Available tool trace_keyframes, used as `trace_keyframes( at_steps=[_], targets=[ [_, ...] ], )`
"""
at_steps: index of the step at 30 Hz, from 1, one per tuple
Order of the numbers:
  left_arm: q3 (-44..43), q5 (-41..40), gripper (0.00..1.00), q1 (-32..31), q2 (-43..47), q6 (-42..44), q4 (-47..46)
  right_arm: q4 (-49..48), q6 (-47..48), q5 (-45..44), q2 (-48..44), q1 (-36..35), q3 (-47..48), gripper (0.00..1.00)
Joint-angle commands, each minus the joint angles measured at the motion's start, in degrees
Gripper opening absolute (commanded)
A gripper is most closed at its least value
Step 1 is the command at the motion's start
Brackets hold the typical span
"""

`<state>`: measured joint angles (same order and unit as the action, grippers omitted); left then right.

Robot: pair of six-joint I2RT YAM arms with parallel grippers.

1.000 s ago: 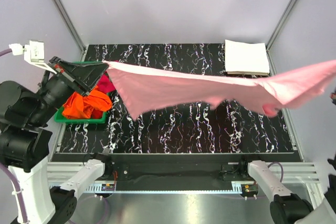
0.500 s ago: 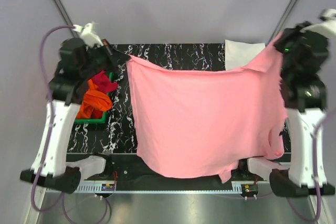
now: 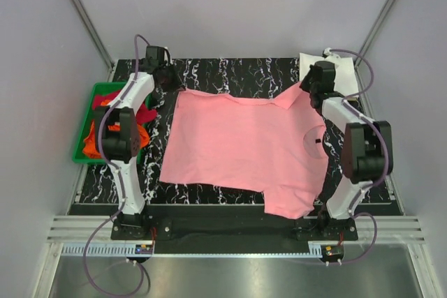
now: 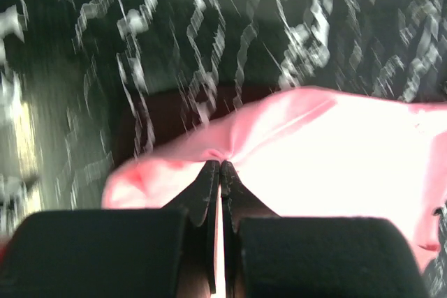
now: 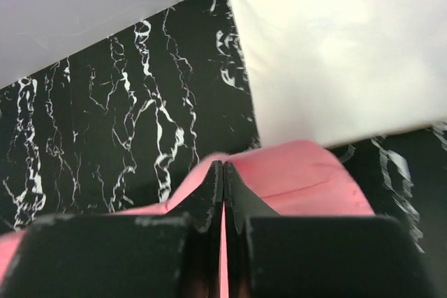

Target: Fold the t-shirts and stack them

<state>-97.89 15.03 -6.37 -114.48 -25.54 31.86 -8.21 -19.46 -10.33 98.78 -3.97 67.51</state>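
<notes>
Pink cloth, the pink t-shirt [image 3: 244, 148], lies spread across the middle of the black marbled table [image 3: 230, 71]; mostly flat, with its near right part reaching the table's near edge.

My left pincer [image 4: 219, 169] is clenched on the shirt's far left corner; in the left wrist view the fingers meet with a pinch of pink gathered between the tips and the cloth fanning away to the right; that view is blurred.

My right pincer [image 5: 223, 169] is likewise clenched, on the shirt's far right corner; a small flap of pink is turned over there; the tips sit well above the table.

White t-shirt [image 5: 335, 47], folded square, lies at the far right corner of the table, just beside my right pincer; whether the pink edge touches it I cannot tell.

Green tray [image 3: 84, 120] stands at the left edge of the table, beside my left arm; in it the orange t-shirt [image 3: 94, 141] lies bunched on the near side; the magenta-red t-shirt [image 3: 143, 113] is crumpled on the tray's right side, partly hidden behind my left arm.

Both arms are stretched far over the table, one along each side of the pink shirt.
</notes>
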Motion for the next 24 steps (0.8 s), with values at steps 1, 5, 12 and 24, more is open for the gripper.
trace_keyframes(
  at_steps=[1,5,12,24],
  targets=[
    [-10.0,4.0,0.0,2.1,-6.7,2.0,-4.9,-8.7,-0.3,4.1,9.5,0.4,10.2,0.0],
    [-17.5,6.1,0.0,3.8,-14.4,1.8,-5.0,-3.9,-1.9,8.7,18.4,1.0,20.2,0.0],
    [-23.8,8.8,0.0,6.3,-21.8,2.2,-5.1,5.2,-6.3,4.7,20.1,2.2,25.5,0.0],
    [-23.0,15.8,0.0,9.9,-22.0,6.2,-3.9,14.0,-13.8,4.8,2.1,6.8,6.4,0.0]
  ],
)
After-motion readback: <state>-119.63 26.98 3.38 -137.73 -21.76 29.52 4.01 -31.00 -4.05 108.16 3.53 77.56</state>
